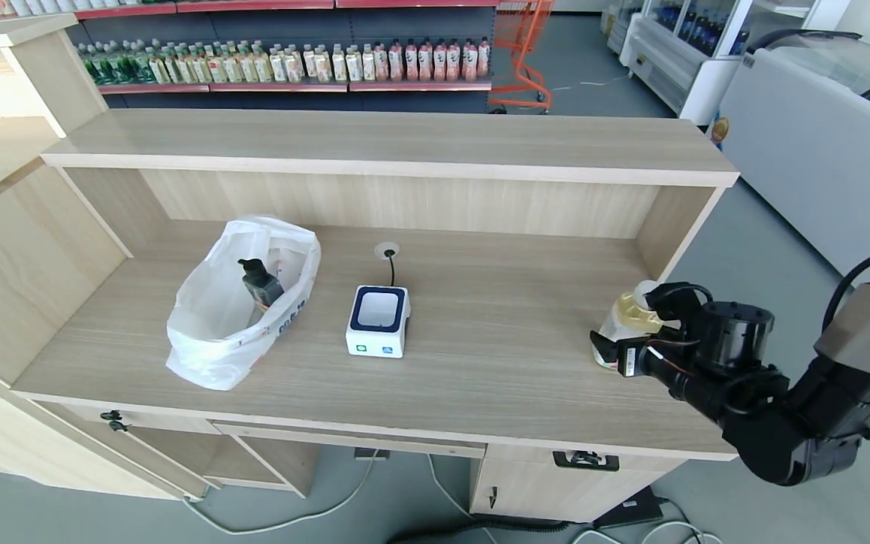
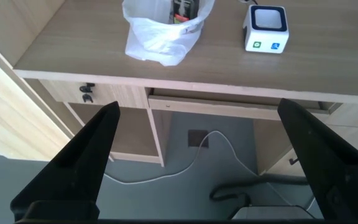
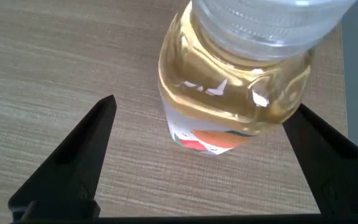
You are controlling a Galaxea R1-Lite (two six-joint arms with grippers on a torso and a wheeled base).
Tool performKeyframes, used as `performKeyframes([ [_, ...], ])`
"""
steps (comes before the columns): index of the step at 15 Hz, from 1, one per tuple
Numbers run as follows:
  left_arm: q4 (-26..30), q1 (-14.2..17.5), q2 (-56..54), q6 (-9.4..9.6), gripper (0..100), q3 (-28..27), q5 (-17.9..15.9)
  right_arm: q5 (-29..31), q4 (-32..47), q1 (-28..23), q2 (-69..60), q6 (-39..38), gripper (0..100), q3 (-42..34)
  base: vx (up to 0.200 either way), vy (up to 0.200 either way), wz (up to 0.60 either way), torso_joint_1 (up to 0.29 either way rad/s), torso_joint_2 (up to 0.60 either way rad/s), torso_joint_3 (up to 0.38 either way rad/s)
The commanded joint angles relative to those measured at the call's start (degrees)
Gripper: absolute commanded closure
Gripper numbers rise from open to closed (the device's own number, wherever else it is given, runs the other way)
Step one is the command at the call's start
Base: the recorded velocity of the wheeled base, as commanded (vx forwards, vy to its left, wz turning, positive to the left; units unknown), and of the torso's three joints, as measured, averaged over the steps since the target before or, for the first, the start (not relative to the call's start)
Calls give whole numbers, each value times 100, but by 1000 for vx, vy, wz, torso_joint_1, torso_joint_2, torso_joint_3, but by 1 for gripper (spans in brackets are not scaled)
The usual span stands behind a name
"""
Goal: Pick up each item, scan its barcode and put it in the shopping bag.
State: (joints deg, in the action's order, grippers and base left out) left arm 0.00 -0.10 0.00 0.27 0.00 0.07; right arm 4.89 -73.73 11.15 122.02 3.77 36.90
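The white plastic bag point(image 1: 212, 336) sits open on the left part of the wooden counter point(image 1: 495, 325). Inside it a dark item point(image 1: 261, 283) with a black top leans against the bag's wall. A little to the bag's right stands the white scanner point(image 1: 378, 321) with a blue-framed top, its cable running to a hole in the counter behind it.

The bottle point(image 1: 626, 317), clear with yellowish drink and a pale cap, stands upright near the counter's right end, well apart from the scanner. The right gripper point(image 3: 204, 109) is released, with a finger on either side of the bottle and a gap between each finger and the bottle.

The left gripper point(image 2: 197, 107) hangs spread wide and empty, in front of the counter's front edge and above it.
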Motion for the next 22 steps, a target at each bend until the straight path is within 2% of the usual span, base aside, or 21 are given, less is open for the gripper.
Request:
performKeyframes([
  [1, 0, 1, 0, 0, 0, 0, 1, 3, 8, 1, 349, 19, 0, 414, 0, 0, 0, 0, 0, 0],
  [3, 0, 1, 0, 0, 0, 0, 1, 39, -1, 1, 595, 19, 0, 871, 0, 0, 0, 0, 0, 0],
  [4, 0, 1, 9, 0, 0, 0, 1, 47, -1, 10, 701, 28, 100, 1021, 0, 0, 0, 0, 0, 0],
  [8, 0, 1, 9, 0, 0, 0, 1, 47, 60, 18, 762, 247, 100, 1364, 0, 0, 0, 0, 0, 0],
  [14, 0, 1, 0, 0, 0, 0, 1, 21, 8, 1, 534, 608, 100, 1065, 0, 0, 0, 0, 0, 0],
  [18, 0, 1, 0, 0, 0, 0, 1, 21, -1, 238, 129, -298, 100, 1161, 0, 0, 0, 0, 0, 0],
  [20, 0, 1, 9, 0, 0, 0, 1, -76, 96, 519, -187, -1124, 100, 1126, 0, 0, 0, 0, 0, 0],
  [21, 0, 1, 0, 0, 0, 0, 1, -85, 104, 528, -196, -1150, 100, 1126, 0, 0, 0, 0, 0, 0],
  [22, 0, 1, 0, 0, 0, 0, 1, -753, 588, 634, -635, -1484, 100, 933, 0, 0, 0, 0, 0, 0],
])
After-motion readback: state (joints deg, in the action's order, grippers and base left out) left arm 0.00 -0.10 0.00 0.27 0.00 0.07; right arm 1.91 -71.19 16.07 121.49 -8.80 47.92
